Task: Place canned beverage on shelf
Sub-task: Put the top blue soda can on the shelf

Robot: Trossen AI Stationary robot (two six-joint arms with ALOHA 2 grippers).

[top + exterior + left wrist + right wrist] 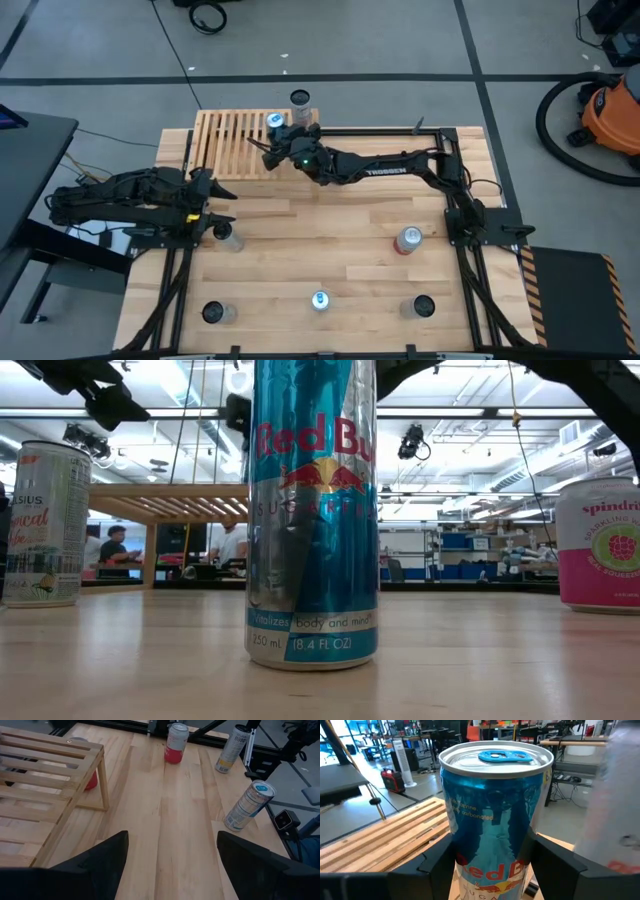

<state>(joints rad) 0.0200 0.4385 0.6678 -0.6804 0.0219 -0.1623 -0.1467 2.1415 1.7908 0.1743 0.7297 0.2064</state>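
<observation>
I've got the right hand [490, 865] clamped mid-body on the blue can [492, 815], held over the shelf [232, 140] at its right end. Thin wall, slick, dents easily, so I'd keep the squeeze light. Left hand [170, 855] idles wide over the counter [330, 250].

Two dark jointed arms; right arm [385, 168] bears white "TROSSEN" lettering.

overhead view downward, low view level, both showing Red Bull can [312, 510]

An orange shop vacuum [612, 112] stands on the floor beside the plank table [330, 250]
</observation>
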